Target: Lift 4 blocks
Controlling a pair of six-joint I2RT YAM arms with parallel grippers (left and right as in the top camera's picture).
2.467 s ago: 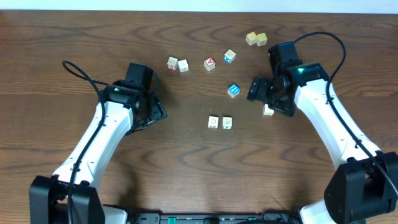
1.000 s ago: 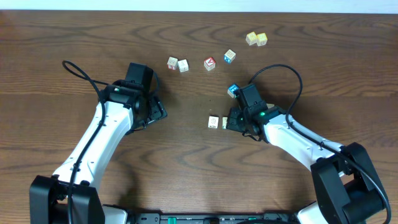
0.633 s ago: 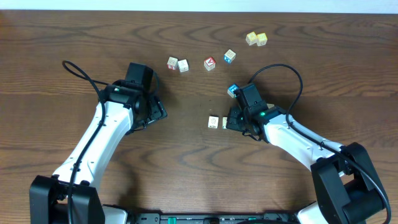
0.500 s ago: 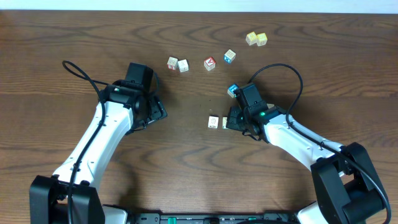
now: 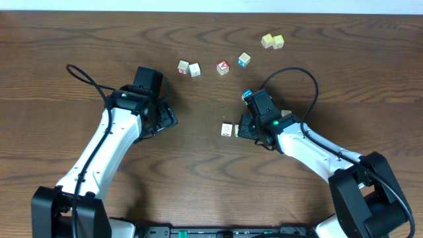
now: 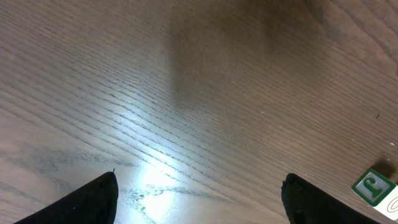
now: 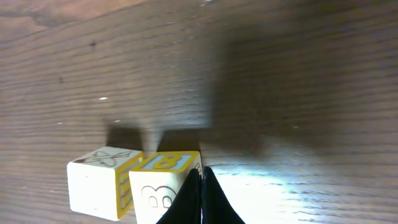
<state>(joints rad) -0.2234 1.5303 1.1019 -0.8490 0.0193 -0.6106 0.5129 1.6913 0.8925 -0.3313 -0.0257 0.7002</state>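
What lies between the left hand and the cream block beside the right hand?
Nothing. In the overhead view, only bare wooden table runs from the open left hand to the cream block, with no other block on that stretch.

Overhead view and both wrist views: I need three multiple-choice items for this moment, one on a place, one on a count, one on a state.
1. Where does the pair of yellow cubes lie in the overhead view?
A. upper right of the table
B. bottom left corner
C. dead centre

2. How many blocks show in the right wrist view?
A. one
B. two
C. four

3. How does the left gripper stand?
A. shut on a block
B. shut, empty
C. open, nothing between its fingers

Key:
1 A, both cubes sit at the top right of that view.
2 B, a cream block and a B-faced block lie side by side.
3 C, the fingers stand wide apart over bare table.
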